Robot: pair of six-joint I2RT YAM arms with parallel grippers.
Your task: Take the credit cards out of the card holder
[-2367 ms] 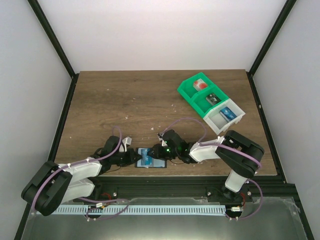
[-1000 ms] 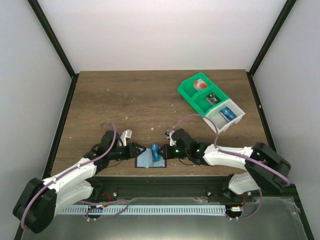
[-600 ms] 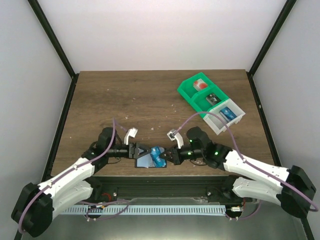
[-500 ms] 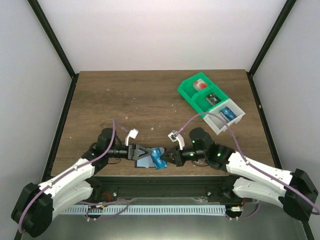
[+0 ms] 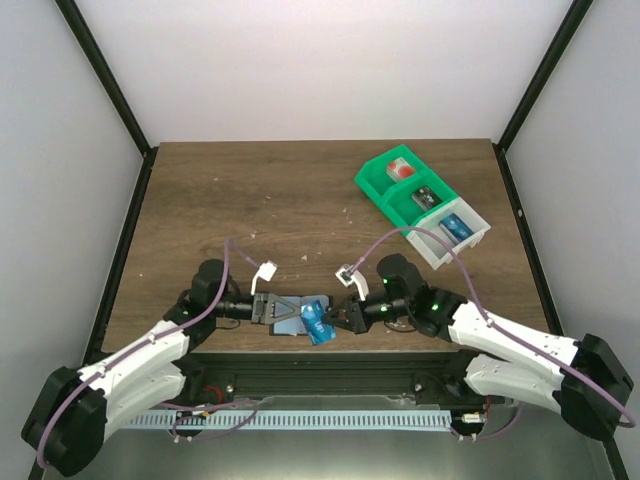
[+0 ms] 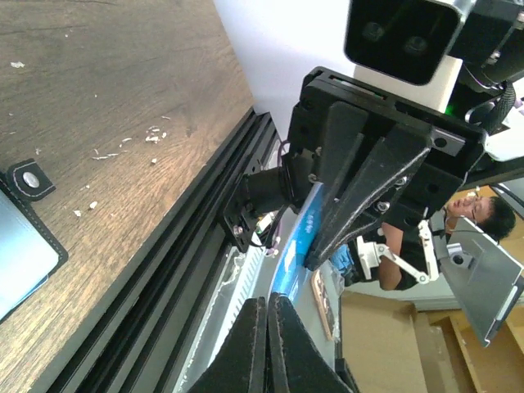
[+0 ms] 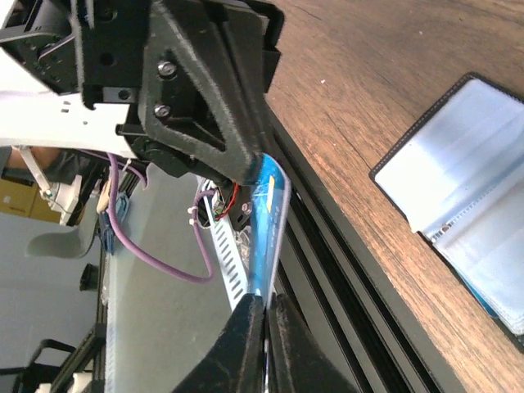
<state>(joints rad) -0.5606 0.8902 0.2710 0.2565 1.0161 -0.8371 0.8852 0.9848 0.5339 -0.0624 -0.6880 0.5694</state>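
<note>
The right gripper (image 7: 264,307) is pinching a credit card (image 7: 268,209) at the table's (image 5: 300,200) near edge. The left gripper (image 6: 267,301) is pressing its jaws together beside the open card holder (image 5: 287,323).

bare table (image 5: 250,190) behind card holder (image 5: 288,322), bin (image 5: 380,198) back right

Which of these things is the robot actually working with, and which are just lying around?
In the job:
- blue card, pinched in the right gripper
- open wallet, flat on the table

Lying about:
- green-and-white bin
- white crumbs
</note>
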